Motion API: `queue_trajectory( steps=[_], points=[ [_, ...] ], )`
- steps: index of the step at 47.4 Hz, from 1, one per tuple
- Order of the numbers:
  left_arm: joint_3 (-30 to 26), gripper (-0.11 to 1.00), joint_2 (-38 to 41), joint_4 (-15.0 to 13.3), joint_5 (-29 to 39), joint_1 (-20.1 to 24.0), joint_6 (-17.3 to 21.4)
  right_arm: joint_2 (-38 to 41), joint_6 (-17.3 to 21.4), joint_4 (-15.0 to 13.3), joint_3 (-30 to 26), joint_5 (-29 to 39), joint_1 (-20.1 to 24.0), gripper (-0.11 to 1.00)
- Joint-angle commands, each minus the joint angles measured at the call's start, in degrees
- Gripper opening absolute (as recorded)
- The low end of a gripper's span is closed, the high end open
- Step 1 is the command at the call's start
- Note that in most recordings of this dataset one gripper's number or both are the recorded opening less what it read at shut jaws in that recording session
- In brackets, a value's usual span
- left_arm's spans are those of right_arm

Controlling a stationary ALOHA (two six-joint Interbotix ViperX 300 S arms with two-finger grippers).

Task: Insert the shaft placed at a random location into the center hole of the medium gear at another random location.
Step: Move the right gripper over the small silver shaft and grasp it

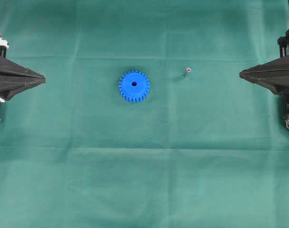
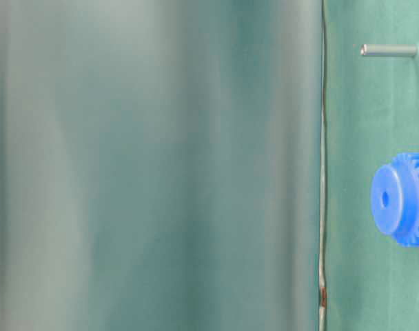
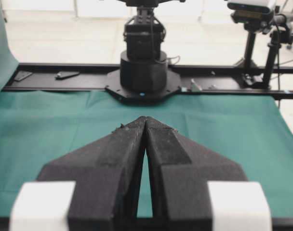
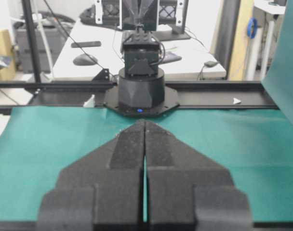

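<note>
Overhead view: both grippers (image 1: 43, 78) (image 1: 241, 73) closed, empty; upright shaft (image 1: 187, 71) on the cloth could topple when pinched, missing the gear (image 1: 134, 86).

You see one medium gear (image 1: 134, 86), bright blue and toothed, with one center hole (image 1: 134, 84) through its hub. You see one shaft (image 1: 187, 72), a thin silver-grey pin, lying apart from the gear. You see two grippers: one left gripper (image 1: 43, 79) at the left edge of the overhead view and one right gripper (image 1: 241, 73) at the right edge. Each gripper carries two black fingers (image 3: 125, 144), four in all, pressed together in pairs. One green cloth (image 1: 144, 180) covers the desk. In each wrist view you count one black arm base (image 3: 142, 77) opposite.
</note>
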Motion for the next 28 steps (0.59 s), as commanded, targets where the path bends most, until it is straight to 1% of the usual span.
queue_trajectory(
  steps=[1,7,15,23,28],
  points=[
    [-2.3,0.00,0.3,0.5,-0.4,-0.3,-0.9,0.2,-0.4,-0.4,-0.9,0.0,-0.9,0.01],
    [-2.5,0.00,0.2,0.9,-0.4,-0.4,-0.8,0.4,-0.3,-0.2,-1.3,0.2,-2.5,0.01],
    [-2.5,0.00,0.3,0.9,0.0,-0.4,-0.9,3.3,-0.2,0.0,-1.7,0.0,-4.0,0.01],
    [-2.5,0.00,0.3,0.9,0.8,-0.4,-0.8,9.7,0.1,0.2,-1.8,-0.5,-7.6,0.01],
    [-2.5,0.00,0.3,0.9,1.0,-0.4,-0.9,14.9,0.2,0.4,-1.9,-1.8,-9.8,0.01]
  ],
)
